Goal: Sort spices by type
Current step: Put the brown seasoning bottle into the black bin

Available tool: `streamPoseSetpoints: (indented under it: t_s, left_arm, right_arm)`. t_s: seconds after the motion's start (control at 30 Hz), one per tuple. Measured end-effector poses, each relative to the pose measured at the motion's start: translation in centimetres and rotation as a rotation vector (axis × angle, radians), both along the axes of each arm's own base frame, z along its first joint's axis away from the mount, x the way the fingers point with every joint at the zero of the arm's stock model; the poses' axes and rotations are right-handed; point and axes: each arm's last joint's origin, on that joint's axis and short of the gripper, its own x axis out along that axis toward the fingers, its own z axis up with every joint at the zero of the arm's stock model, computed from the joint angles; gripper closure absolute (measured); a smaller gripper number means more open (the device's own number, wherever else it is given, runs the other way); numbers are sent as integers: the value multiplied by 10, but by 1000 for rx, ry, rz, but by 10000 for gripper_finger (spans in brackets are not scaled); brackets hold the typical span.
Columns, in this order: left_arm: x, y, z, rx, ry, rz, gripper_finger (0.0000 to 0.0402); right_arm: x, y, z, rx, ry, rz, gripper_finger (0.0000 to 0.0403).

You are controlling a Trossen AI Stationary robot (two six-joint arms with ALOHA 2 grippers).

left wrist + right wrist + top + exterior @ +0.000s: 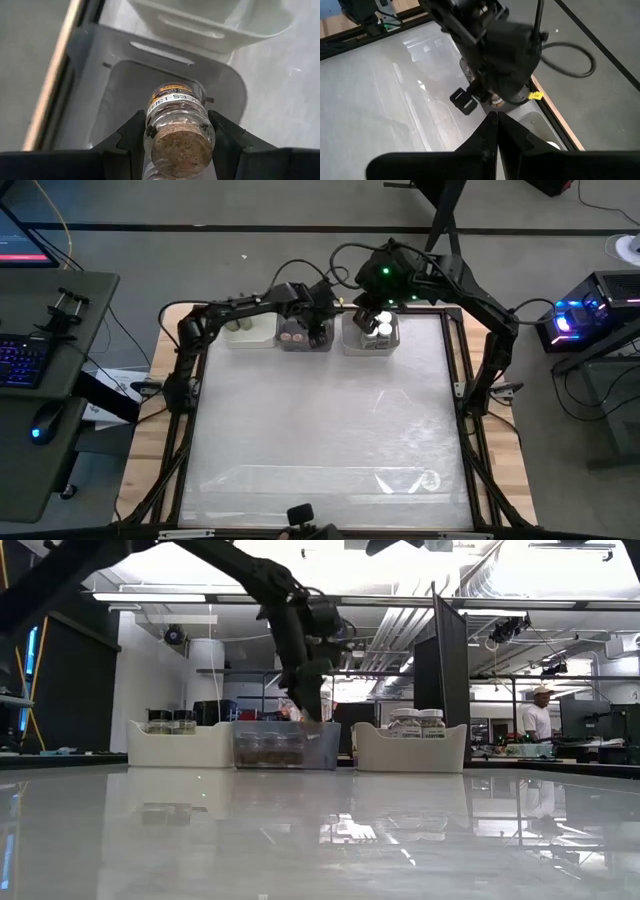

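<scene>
Left tool (177, 142) is clamped on a cork-capped jar (177, 127), one finger (131, 136) on each side of the clear body just below the cap. The jar hangs over the grey middle bin (100, 55), not yet set down as far as the views show. High view puts this tool (318, 330) at the far edge of the tabletop (320, 430), over the middle bin (305, 335) where other brown-capped jars (293, 337) already sit.

Right tool (495, 120) is pinched shut on nothing, parked above the right white bin (370, 332) that holds white-capped jars (418, 721). The left white bin (180, 745) holds dark-capped jars (171, 720).

Handling guess: the jar looks small, light and rigid, its clear body probably glass or hard plastic, so likely smooth and a bit slippery. The round body can roll or twist between flat fingers. A printed label (172, 96) wraps the body. The cork cap (181, 147) looks softer and could pull loose, so don't grab by the cap. Best hold is across the body, as now, squeezing moderately. If glass, a drop into the bin could chip it or knock over neighbours; lower it close to the floor of the bin before letting go. A narrow base means it tips easily when released tilted.
</scene>
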Motion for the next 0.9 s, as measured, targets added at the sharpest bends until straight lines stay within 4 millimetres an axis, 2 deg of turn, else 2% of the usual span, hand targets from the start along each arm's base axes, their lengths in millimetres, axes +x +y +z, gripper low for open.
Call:
streamPoseSetpoints:
  t_s: [0.2,0.4,0.63,0.9]
  left_arm:
    - [8,4,-27,-31,40,22,262]
    - [11,4,-41,-25,79,-35,260]
    - [13,3,-41,18,96,-153,191]
    - [14,0,-41,24,102,-183,180]
  right_arm:
    - [0,0,0,-2,1,0,402]
    - [0,1,0,-6,3,8,402]
    - [0,1,0,-6,3,8,402]
    - [0,1,0,-6,3,12,402]
